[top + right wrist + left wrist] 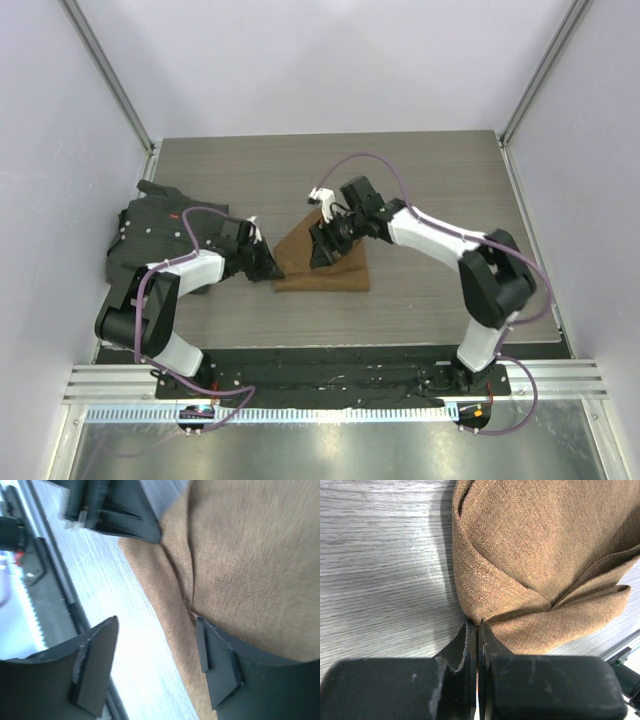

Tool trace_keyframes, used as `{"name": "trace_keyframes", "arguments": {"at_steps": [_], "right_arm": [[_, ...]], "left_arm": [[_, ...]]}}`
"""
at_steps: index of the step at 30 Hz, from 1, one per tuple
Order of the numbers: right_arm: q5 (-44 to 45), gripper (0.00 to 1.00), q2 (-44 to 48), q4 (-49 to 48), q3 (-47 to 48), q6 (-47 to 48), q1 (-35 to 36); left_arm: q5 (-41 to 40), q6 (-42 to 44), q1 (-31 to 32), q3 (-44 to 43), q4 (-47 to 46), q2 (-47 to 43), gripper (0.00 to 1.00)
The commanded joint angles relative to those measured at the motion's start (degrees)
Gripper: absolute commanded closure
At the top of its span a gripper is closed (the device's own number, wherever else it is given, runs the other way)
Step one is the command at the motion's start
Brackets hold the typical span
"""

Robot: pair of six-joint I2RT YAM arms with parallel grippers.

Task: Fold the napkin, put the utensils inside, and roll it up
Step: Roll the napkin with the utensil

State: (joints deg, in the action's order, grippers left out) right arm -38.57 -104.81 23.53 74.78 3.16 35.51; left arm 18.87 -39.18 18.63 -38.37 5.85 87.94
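1. Top external view: the napkin (325,265) lies near the middle of the table (420,180), folded into a rough triangle with its broad edge toward my bases. The dark mat (150,232) sits well apart at the left edge.
2. Left wrist view: my left gripper (477,626) is clenched on the napkin's near-left corner, both tips pressed together on the cloth. I judge this pinch to be an anchor, so the stacked layers do not slide while the other arm works.
3. Right wrist view: my right gripper (156,630) is released, jaws spread wide. One finger (220,665) is well above the cloth, and the other hangs over bare table beside the napkin's edge. I judge that it straddles that edge ready for the next fold or roll.
4. Appearance: the cloth is tan and coarsely woven. Its overlapping flaps meet at a crease, and the folds are soft and rounded rather than pressed flat. No knife shows, and I cannot tell whether one lies inside.
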Motion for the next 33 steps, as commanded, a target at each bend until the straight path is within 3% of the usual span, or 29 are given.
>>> {"name": "trace_keyframes", "arguments": {"at_steps": [1,2,5,9,21,25,29,31,33], "right_arm": [[16.21,0.27,9.61,-11.84,-8.94,6.58,6.75],[22.16,0.27,10.15,-12.36,-10.87,7.99,9.90],[28.87,0.26,10.07,-13.86,-12.64,11.60,13.79],[32.66,0.27,8.58,-16.31,-13.61,14.15,15.64],[30.22,0.28,2.95,-15.53,-12.20,18.02,16.09],[28.82,0.35,1.11,-13.26,-10.98,18.29,16.09],[28.55,0.63,-1.09,-10.18,-9.13,17.32,16.08],[27.94,0.72,-2.14,-7.55,-7.73,17.15,16.00],[27.06,0.80,-3.02,-5.78,-6.41,16.79,15.82]], "left_arm": [[-3.14,2.26,0.26,0.40,6.19,0.21,1.00],[-3.32,2.26,0.35,0.40,6.19,0.21,1.00],[-3.40,2.35,0.26,0.31,6.19,0.13,1.00],[-3.49,2.44,0.26,0.05,6.37,0.21,1.00],[-4.20,2.79,0.26,-1.00,7.42,0.12,1.00],[-4.20,2.97,0.26,-1.62,7.51,0.30,1.00],[-4.81,3.06,0.26,-2.94,7.43,0.21,1.00],[-6.99,3.06,0.26,-4.33,8.30,-1.01,0.90],[-9.28,3.14,0.18,-5.48,10.05,-2.24,0.72]]}}
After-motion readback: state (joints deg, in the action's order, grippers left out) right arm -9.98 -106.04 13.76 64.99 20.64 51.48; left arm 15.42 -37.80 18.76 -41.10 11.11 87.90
